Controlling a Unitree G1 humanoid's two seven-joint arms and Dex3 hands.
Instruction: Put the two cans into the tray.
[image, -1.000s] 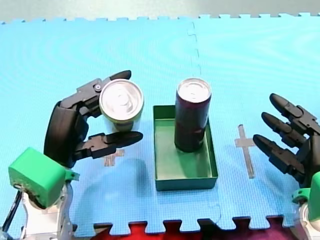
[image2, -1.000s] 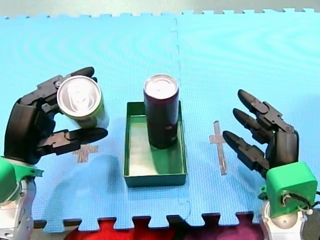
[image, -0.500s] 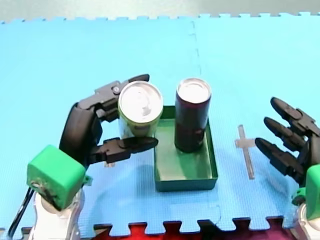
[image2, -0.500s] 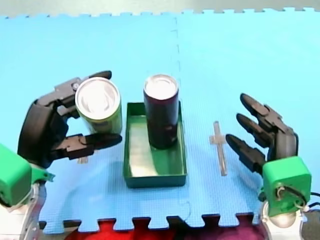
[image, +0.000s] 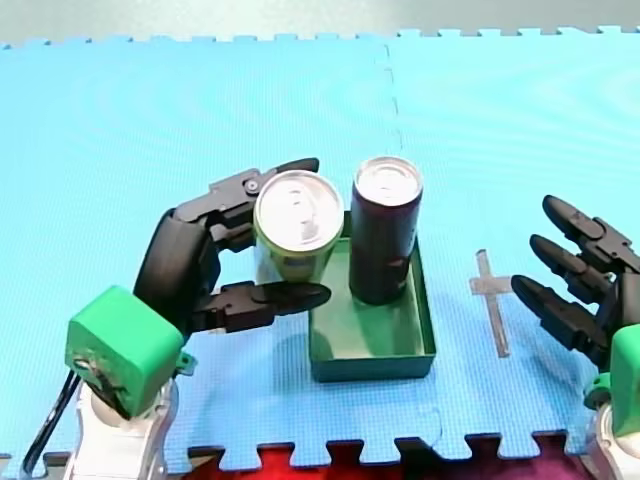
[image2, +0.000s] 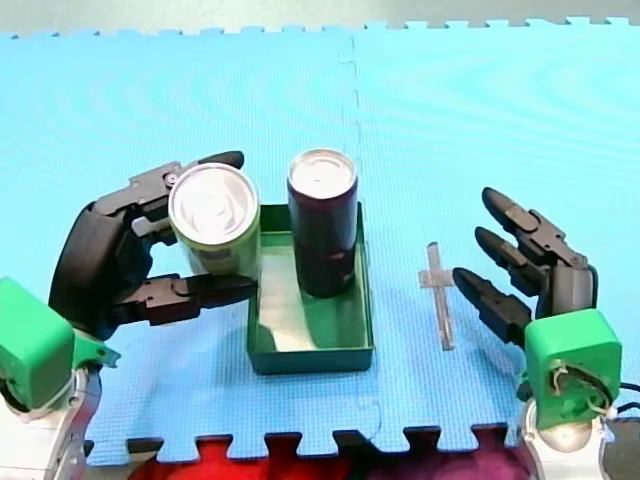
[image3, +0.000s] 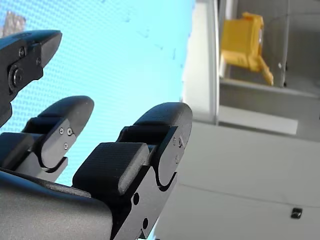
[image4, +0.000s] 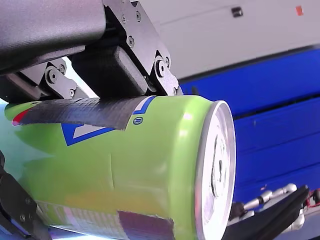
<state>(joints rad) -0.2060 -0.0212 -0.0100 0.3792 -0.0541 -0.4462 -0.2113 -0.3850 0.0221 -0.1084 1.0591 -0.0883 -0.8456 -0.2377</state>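
Second wrist view: the left hand grasps the green can, its black fingers pressed on the can's wall. This view alone shows a grey tape strip and a blue-and-white mark on the lime-green wall, with blue panels and a pale band behind.

Head views: the green can is upright, its long axis vertical and its silver lid upward. It sits at the left rim of the green tray, just beside the dark can. The thumb hides its base, so contact with the tray cannot be told. The dark can stands upright, lid upward, in the tray's far half. The left hand closes around the green can from the left. The right hand is released and holds nothing, near the surface's right edge, beside a grey tape cross.

The surface is a blue foam mat of interlocking tiles; the tray lies near the middle of its near edge. A red strip shows below that edge.

First wrist view: beyond the mat's edge lie a pale grey floor and a yellow object.
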